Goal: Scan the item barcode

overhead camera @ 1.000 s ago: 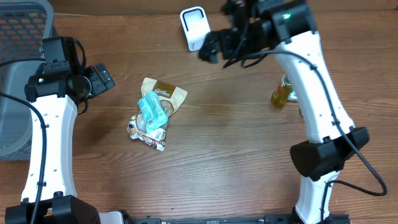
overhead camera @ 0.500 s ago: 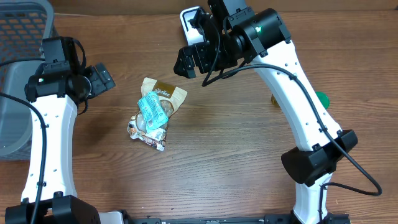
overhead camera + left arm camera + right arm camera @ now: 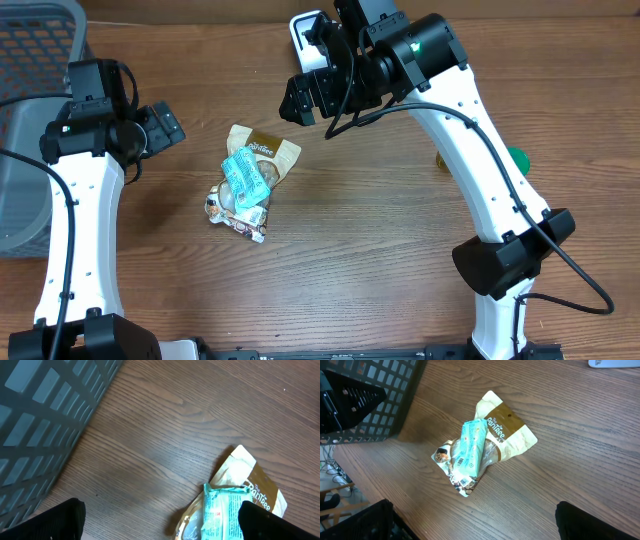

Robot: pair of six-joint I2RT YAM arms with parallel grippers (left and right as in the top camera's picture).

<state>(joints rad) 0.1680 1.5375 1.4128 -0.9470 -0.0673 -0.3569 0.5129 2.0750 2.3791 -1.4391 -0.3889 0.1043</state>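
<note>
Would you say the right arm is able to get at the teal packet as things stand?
Probably yes: the open right tool hangs near the teal packet, which lies topmost on the pouches with nothing covering it.

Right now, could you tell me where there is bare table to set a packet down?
The widest bare wood lies between the packets and the right arm's base. A narrower strip lies between the basket and the packets, beneath the left arm. The far edge is mostly bare, with the scanner and right arm near its middle.
</note>
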